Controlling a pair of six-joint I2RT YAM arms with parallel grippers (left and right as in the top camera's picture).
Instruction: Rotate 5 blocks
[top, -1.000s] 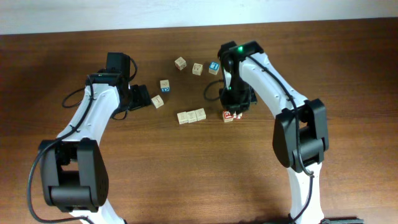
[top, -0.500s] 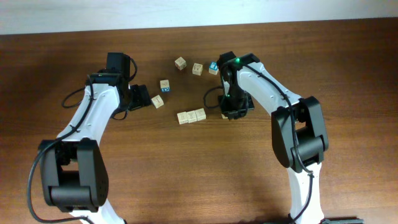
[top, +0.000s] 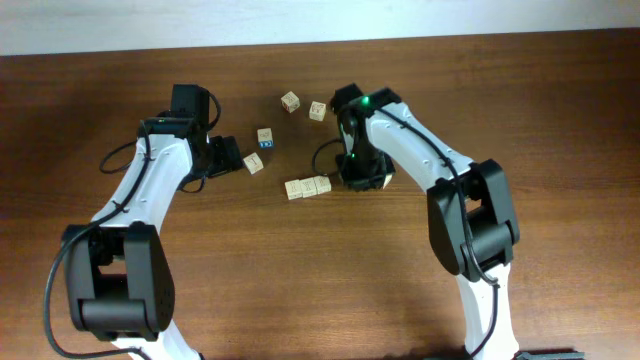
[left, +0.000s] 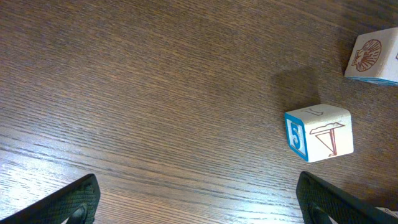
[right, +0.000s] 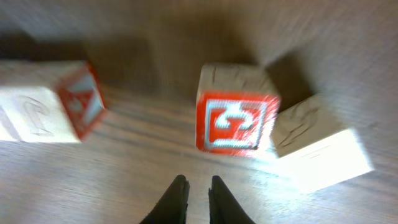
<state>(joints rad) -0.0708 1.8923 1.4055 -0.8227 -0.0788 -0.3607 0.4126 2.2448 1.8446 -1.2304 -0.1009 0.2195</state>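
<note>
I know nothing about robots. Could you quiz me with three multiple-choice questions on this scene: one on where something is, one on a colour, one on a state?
1. In the right wrist view, the red-and-white block lies: A) between two pale blocks; B) alone; C) atop a stack.
2. The cube with the 5 has that side coloured: A) green; B) blue; C) yellow.
3. The left end effector is: A) shut on a cube; B) shut, empty; C) wide open, empty.
Answers: 1 A, a block sits on either side of it; 2 B, the 5 stands on a blue panel; 3 C, its fingers stand far apart with nothing between.
</note>
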